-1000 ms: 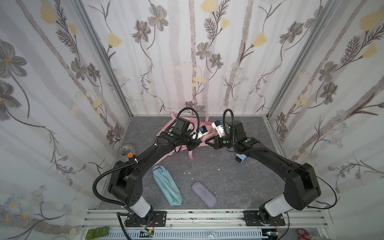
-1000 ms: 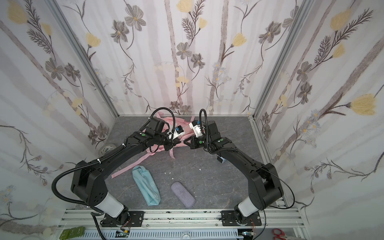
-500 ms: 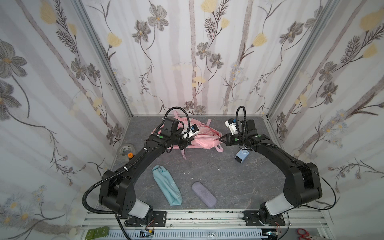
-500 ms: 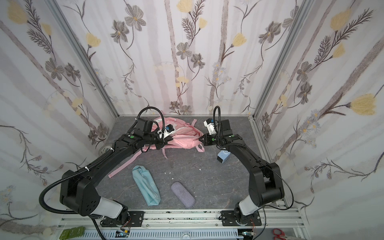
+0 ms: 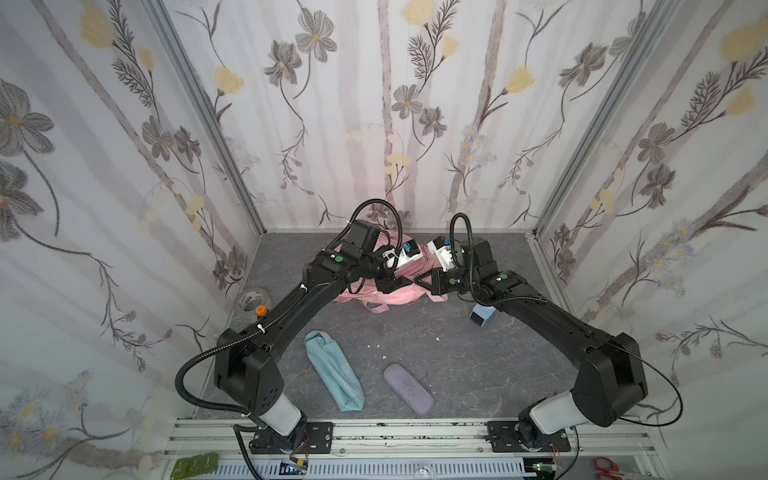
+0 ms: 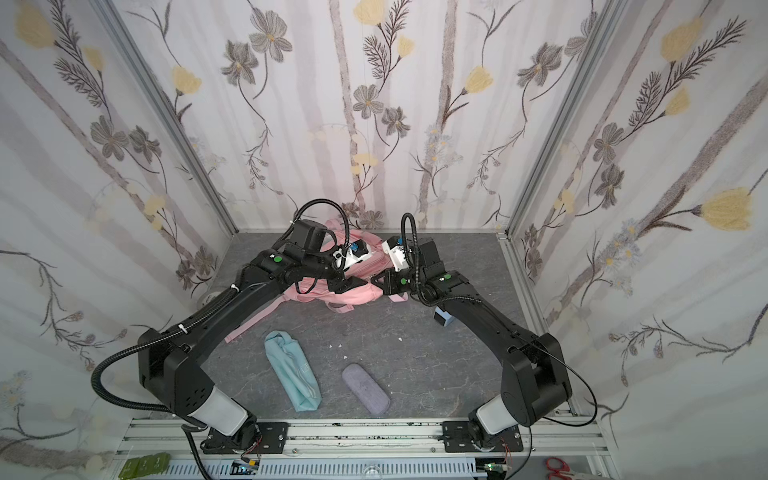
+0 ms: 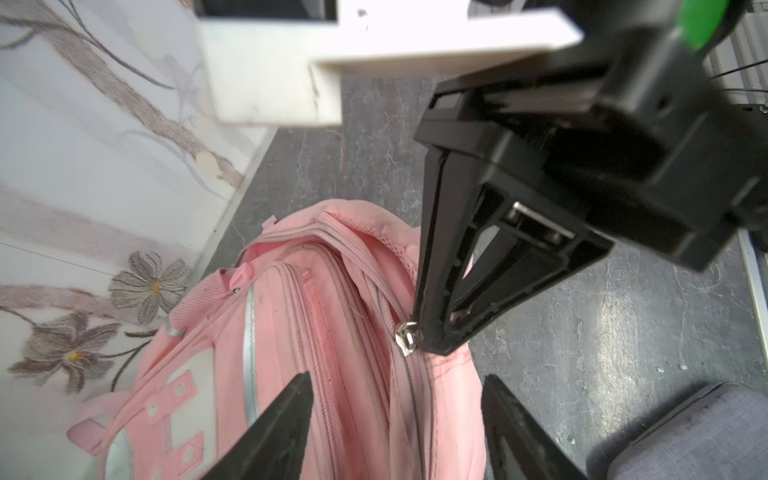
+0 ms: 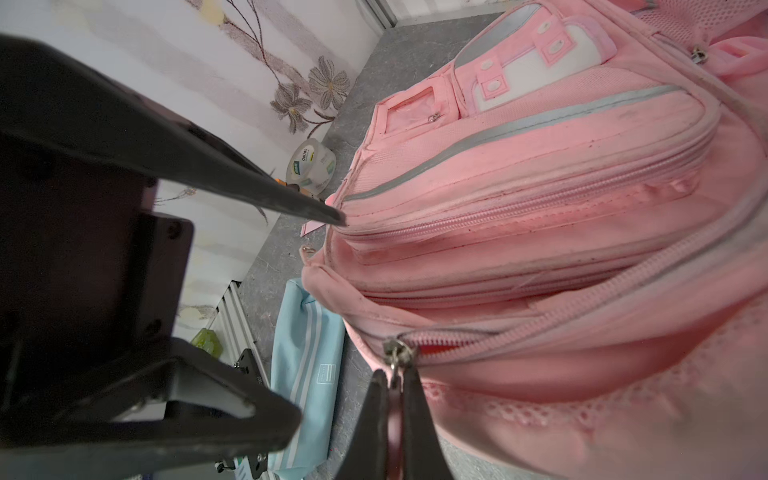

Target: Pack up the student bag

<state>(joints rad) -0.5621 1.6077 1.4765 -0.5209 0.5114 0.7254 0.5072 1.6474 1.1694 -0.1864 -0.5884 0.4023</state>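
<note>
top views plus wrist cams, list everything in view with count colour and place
student bag: 1, pink, back middle of table
pencil pouch: 1, light teal, front left of centre
case: 1, lilac-grey, front centre
tape roll: 1, pale, left edge
small box: 1, light blue, by right arm
scissors: 1, red, off table, front right
left gripper: 1, black, fingers open over bag
right gripper: 1, black, fingers shut on zip pull

Student bag at rear; pouch, case in front (pouch left)
</note>
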